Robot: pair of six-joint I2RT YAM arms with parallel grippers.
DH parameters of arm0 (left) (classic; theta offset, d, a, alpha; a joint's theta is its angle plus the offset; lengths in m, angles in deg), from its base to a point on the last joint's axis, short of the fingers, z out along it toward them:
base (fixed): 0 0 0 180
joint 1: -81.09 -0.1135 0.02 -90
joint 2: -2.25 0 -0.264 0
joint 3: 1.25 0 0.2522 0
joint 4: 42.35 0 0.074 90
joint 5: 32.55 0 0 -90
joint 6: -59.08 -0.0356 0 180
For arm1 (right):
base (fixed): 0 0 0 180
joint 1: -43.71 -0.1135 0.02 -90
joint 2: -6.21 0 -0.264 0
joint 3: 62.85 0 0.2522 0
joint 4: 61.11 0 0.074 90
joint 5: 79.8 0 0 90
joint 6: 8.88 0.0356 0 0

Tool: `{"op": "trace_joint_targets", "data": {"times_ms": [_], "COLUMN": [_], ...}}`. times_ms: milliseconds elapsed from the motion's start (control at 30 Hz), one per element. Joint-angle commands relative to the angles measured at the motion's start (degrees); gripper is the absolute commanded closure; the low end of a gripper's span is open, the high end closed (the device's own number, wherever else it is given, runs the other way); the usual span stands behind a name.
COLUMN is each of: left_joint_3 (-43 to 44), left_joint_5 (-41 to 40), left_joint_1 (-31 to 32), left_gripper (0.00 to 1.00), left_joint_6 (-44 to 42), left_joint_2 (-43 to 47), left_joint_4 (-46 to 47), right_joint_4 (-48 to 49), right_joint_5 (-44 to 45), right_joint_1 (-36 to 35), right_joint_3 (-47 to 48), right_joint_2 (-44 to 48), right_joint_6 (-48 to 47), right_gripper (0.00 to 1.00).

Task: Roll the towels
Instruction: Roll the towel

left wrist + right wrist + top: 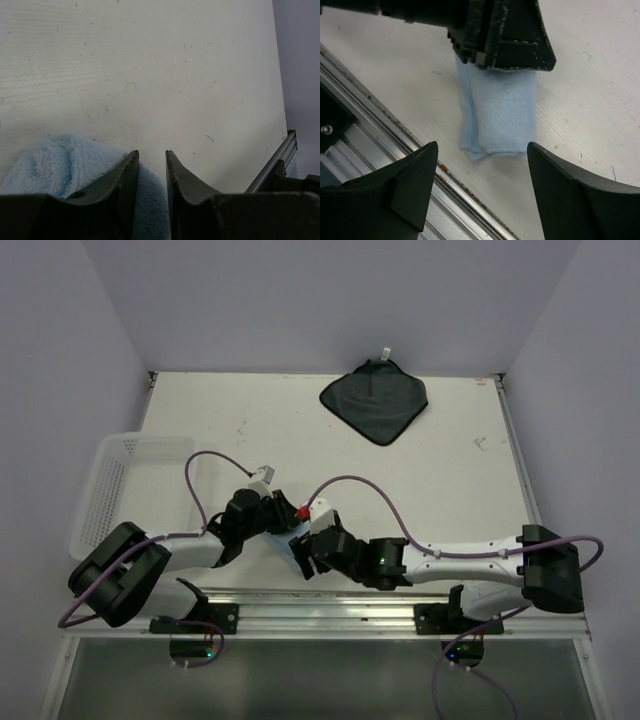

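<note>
Down at 6 o'clock on the tabletop [300, 430], by its near edge, lay the light blue towel [500, 115], folded into a narrow strip. The left gripper [152, 154] was clamped on its far end, with cloth showing between the fingers. The right gripper [483, 146] stood wide apart, one finger either side of the near end. Toward 12 o'clock the dark towel [375, 400] lay flat, well apart — the white basket [110, 490] sat at 9.

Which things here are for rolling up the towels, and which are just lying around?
For the job:
- light blue towel, bunched narrow, lying under the left end effector
- dark towel, spread flat at the far side

Just lying about:
- white basket, off to the left
</note>
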Motion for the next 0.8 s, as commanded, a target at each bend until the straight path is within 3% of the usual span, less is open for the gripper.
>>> {"op": "trace_joint_targets", "data": {"times_ms": [0, 300, 600, 767], "left_joint_3": [-2.27, -2.36, -2.18, -1.92], "left_joint_5": [-0.64, -0.46, -0.37, -0.81], "left_joint_1": [-0.16, -0.07, -0.07, -0.07], "left_gripper": [0.68, 0.68, 0.68, 0.68], "left_joint_6": [-0.65, -0.92, -1.18, -1.71], "left_joint_2": [-1.24, -1.06, -0.01, 1.13], "left_joint_4": [-3.68, -3.68, -4.64, -5.87], "right_joint_4": [7.27, 12.28, 19.32, 20.29], "right_joint_5": [-12.77, -23.07, -27.29, -28.09], "right_joint_1": [6.81, 17.72, 19.23, 19.23], "right_joint_3": [-3.66, -7.18, -10.69, -11.75], "right_joint_2": [2.84, 0.48, -8.75, -9.11], "right_joint_6": [3.99, 10.85, 12.61, 12.27], "right_gripper": [0.24, 0.28, 0.3, 0.35]}}
